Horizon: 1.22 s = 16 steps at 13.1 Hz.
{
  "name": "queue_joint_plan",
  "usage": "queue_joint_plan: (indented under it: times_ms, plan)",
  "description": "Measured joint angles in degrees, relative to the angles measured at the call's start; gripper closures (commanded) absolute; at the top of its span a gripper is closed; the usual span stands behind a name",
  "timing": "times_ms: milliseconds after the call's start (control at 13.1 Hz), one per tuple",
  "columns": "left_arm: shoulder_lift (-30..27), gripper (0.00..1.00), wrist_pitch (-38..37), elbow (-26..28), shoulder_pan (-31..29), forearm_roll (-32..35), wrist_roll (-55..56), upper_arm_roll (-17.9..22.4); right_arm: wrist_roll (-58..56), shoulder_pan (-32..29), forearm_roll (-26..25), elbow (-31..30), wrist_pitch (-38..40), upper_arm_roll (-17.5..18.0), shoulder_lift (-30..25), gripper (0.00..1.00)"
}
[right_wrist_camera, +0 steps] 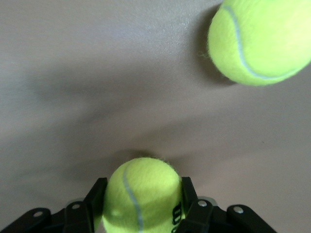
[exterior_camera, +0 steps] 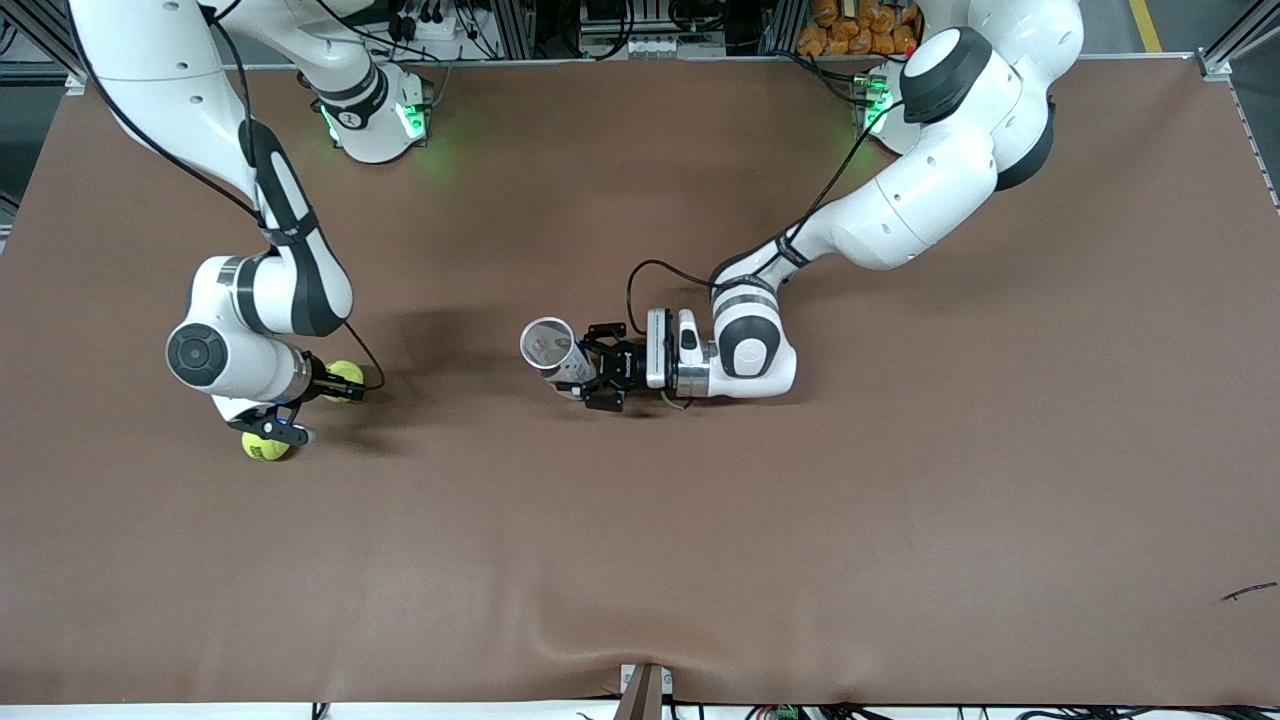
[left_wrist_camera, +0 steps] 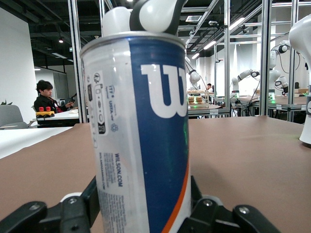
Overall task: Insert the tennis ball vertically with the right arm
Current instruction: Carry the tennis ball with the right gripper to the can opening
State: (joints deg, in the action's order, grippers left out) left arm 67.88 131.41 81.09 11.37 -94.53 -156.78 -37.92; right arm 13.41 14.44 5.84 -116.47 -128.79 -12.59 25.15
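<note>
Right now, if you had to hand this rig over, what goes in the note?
Right gripper: shut on a tennis ball, low over the right arm's end of the table.
Left gripper: shut on the Wilson can, upright mid-table, top open.
Spare ball: on the table beside the right gripper.
Done: ball grasped, can held.
Left: carry the ball over the can and drop it in.

My right gripper clamps one yellow-green tennis ball. A second tennis ball lies on the table nearby. The Wilson can stands upright, mouth open.
</note>
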Motion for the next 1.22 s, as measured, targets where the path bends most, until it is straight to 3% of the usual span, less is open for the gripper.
queue_joint_plan:
  times_ms: [382, 535, 917, 1223]
  plan:
    - [0.01, 0.29, -0.13, -0.03, 0.02, -0.01, 0.0, 0.08, 5.54, 4.94, 0.85, 14.52, 25.89, 0.29, -9.06, 0.39]
    - [0.01, 0.29, -0.15, -0.03, 0.03, -0.01, 0.0, 0.09, 11.42, 8.83, 4.02, 19.62, 30.72, 0.47, -9.61, 0.39]
    - [0.02, 0.29, -0.19, -0.02, 0.05, -0.27, 0.0, 0.13, 28.49, 18.25, 9.91, 24.41, 29.29, 0.69, -7.97, 0.39]
    - [0.02, 0.29, -0.21, -0.01, 0.06, -0.66, 0.0, 0.18, 40.63, 23.38, 11.15, 25.8, 22.38, 0.73, -6.57, 0.39]
